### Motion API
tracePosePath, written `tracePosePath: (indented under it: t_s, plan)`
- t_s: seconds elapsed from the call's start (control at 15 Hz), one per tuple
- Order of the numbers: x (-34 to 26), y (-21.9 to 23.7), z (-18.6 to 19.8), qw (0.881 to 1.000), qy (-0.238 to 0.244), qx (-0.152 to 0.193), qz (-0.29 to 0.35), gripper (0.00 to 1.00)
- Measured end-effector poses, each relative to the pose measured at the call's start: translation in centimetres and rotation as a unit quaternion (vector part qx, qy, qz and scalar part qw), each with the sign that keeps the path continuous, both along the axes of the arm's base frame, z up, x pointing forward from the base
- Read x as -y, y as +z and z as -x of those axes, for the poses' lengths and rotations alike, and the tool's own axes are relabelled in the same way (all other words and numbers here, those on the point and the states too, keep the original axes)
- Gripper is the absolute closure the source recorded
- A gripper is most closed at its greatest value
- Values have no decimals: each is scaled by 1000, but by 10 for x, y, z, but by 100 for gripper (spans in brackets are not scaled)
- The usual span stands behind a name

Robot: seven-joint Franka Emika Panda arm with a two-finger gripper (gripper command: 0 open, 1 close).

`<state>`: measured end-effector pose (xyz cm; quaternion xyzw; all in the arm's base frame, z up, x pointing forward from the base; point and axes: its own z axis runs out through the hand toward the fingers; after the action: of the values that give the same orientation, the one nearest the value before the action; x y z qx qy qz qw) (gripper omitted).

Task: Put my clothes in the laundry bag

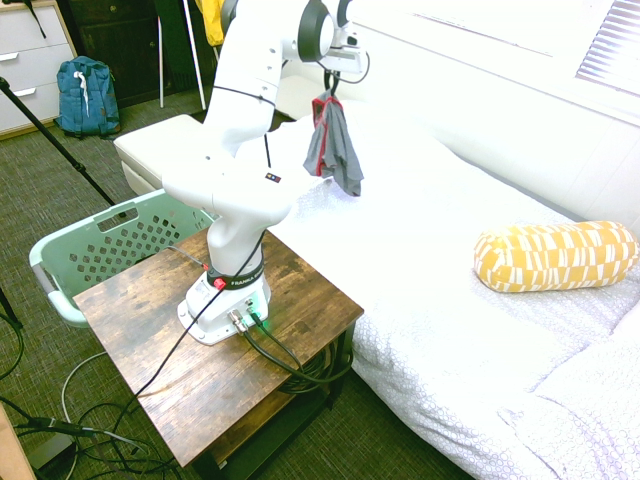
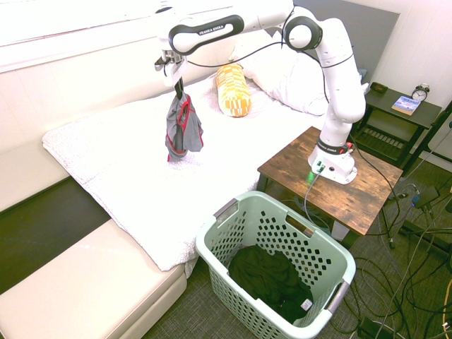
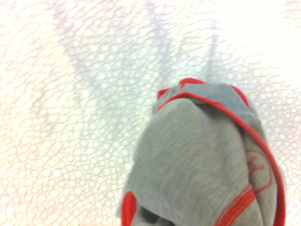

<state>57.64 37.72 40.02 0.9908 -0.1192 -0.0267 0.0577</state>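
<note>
The claw (image 2: 176, 83) points down above the bed (image 2: 127, 169), pinched tight on the top of the grey garment (image 2: 183, 131) with red trim, which hangs free in the air, clear of the white cover. In the wrist view the garment (image 3: 202, 165) fills the lower part, and a red mark on it is possibly a logo. The mint-green laundry basket (image 2: 233, 219) stands on the floor beside the bed with 1 dark item (image 2: 268, 279) inside. A yellow pillow (image 2: 233, 90) lies further along the bed.
</note>
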Motion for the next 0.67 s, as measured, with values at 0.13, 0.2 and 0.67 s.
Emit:
tracePosePath:
  t_s: [0.13, 0.2, 0.67]
  plan:
    - [-44, 5, 61, 999, 30, -4, 9, 100]
    - [-65, 8, 94, 999, 45, -4, 13, 100]
    - [-132, 17, 364, 991, 126, -5, 46, 100]
